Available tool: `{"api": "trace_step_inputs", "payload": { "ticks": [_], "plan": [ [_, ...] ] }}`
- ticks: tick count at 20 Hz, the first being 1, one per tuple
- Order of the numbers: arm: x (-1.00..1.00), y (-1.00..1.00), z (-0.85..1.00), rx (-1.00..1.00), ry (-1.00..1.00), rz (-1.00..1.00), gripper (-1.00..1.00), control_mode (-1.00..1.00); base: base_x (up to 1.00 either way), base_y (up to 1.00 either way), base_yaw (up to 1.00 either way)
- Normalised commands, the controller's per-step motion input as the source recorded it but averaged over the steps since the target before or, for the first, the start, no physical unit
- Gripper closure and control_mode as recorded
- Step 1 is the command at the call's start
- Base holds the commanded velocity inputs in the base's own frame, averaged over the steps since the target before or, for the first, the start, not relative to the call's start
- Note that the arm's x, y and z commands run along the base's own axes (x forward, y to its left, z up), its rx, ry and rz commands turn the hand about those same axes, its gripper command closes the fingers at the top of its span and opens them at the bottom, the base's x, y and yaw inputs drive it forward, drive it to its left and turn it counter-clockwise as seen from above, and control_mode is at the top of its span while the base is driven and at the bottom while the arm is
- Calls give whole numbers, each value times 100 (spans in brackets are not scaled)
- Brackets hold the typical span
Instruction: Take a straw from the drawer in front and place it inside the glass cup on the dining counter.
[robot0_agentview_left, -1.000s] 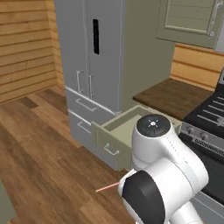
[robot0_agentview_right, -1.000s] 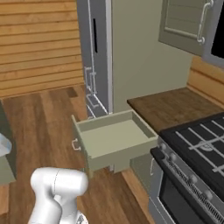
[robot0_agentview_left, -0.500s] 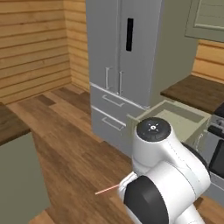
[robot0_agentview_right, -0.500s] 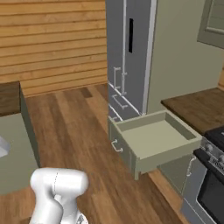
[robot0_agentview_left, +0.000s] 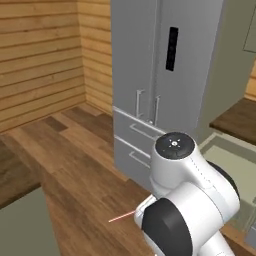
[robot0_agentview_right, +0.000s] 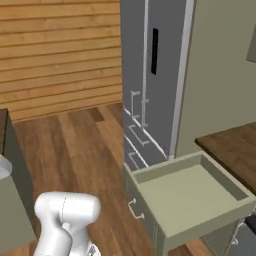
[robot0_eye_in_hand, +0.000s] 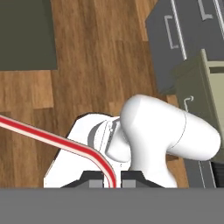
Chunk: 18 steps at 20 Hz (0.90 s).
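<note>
Left base view: we've got the straw (robot0_agentview_left: 121, 216) poking out as a thin pink line from under the arm, low over the wood floor (robot0_agentview_left: 65, 150), long axis running out to our left, away from the drawer (robot0_agentview_left: 227, 165). Right base view: drawer (robot0_agentview_right: 190, 195) hangs pulled out w/ nothing showing inside; cup not in sight, so which way the carry must go we can't tell. Hand view: pincer (robot0_eye_in_hand: 111, 178) is clamped together on the straw (robot0_eye_in_hand: 52, 139), which rises between the tips, bends, and runs off to the frame's left edge.
</note>
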Motion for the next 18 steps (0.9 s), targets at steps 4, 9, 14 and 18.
{"api": "trace_step_inputs", "payload": {
  "ticks": [4,9,14,18],
  "plan": [
    [0,0,0,0,0,0,100,100,92,6,0],
    [0,0,0,0,0,0,100,100,66,30,7],
    [0,0,0,0,0,0,100,100,62,47,18],
    [0,0,0,0,0,0,100,100,100,4,20]
  ]
}}
